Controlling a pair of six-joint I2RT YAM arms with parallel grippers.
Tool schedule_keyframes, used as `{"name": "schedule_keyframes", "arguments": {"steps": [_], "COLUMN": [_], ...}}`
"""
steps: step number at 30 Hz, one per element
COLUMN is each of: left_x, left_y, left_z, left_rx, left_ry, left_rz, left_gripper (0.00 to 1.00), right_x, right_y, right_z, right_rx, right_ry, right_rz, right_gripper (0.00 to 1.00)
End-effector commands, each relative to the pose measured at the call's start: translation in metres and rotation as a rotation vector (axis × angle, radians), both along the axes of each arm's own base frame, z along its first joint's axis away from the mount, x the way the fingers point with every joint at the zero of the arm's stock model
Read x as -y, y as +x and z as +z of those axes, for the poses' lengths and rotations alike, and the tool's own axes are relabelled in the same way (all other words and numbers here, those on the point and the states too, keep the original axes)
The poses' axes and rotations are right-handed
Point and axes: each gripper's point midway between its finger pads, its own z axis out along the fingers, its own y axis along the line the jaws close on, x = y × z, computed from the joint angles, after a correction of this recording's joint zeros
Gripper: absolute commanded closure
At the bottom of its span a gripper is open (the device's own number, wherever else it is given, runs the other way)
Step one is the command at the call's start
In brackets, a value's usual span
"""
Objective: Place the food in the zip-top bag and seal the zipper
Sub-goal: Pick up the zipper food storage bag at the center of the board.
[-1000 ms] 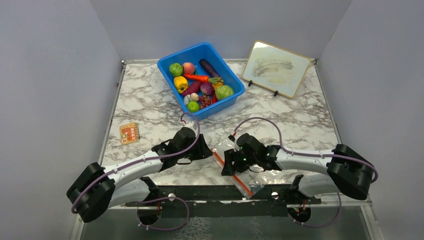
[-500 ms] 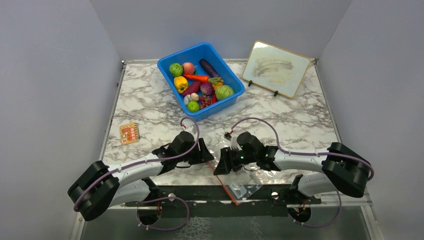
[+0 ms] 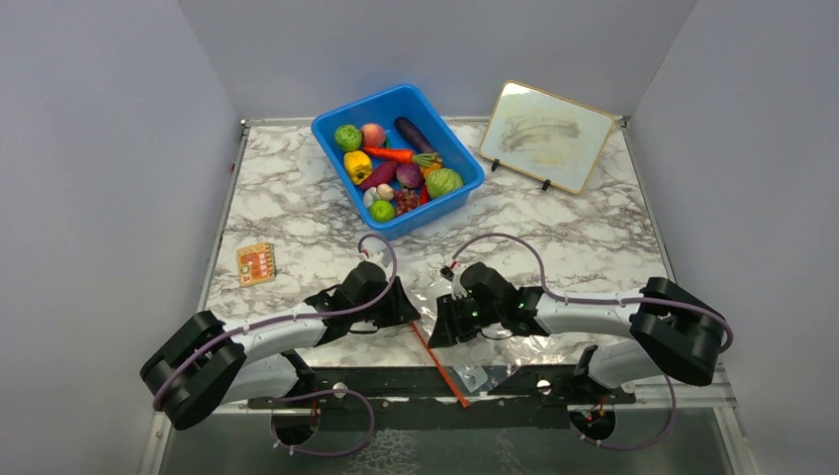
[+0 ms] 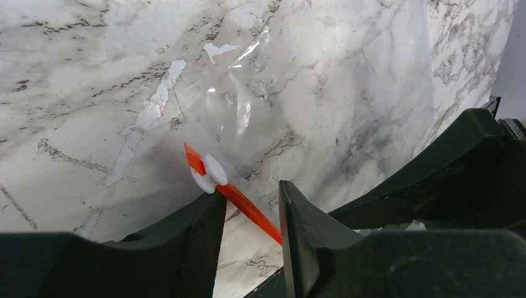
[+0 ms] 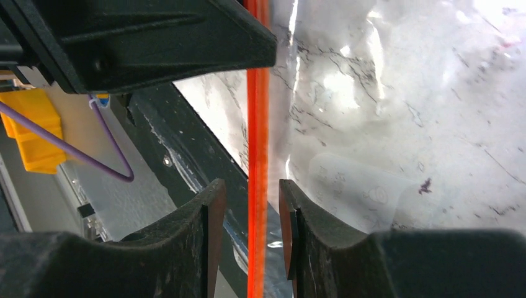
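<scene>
No word, number or brand can be read anywhere. The nearest thing to one is a faint print (image 5: 372,194) on the clear film of the zip-top bag (image 5: 422,112) in the right wrist view: a small round emblem with a line or two of pale characters beside it, too washed out to make out. The small orange card (image 3: 256,263) near the counter's (image 3: 297,208) left edge bears rows of tiny pale marks, too small to read. The whiteboard (image 3: 546,134) at the far right corner shows only grey smears.
</scene>
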Motion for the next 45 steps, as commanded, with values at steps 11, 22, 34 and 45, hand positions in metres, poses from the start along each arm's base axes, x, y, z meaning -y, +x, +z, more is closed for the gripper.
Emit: {"name": "schedule_keyframes", "arguments": {"steps": [11,22,34,45], "left_x": [0.011,0.011,0.011,0.008], "left_y": [0.007,0.008,0.008,0.011], "left_z": [0.007,0.004,0.004,0.003], "left_rx": [0.02,0.02,0.021,0.031], "left_ry": [-0.028,-0.015,-0.008,0.013], "left_rz": [-0.015,-0.022,-0.021,-0.016], "left_gripper": [0.61,0.6,0.59,0.59], "right_x": [-0.025,-0.021,-0.016,-0.009], "right_y": [0.013,0.024,0.028,0.028], "right_z": [-0.01,-0.016,-0.015,-0.006], "right_rx": [0.088,0.143,0.165,0.198], "right_ry": [-0.109,-0.195,-0.203,-0.236], "right_rz": [0.007,-0.049,-0.082,-0.08], "right_gripper": [0.62,0.79,0.91,0.86]}}
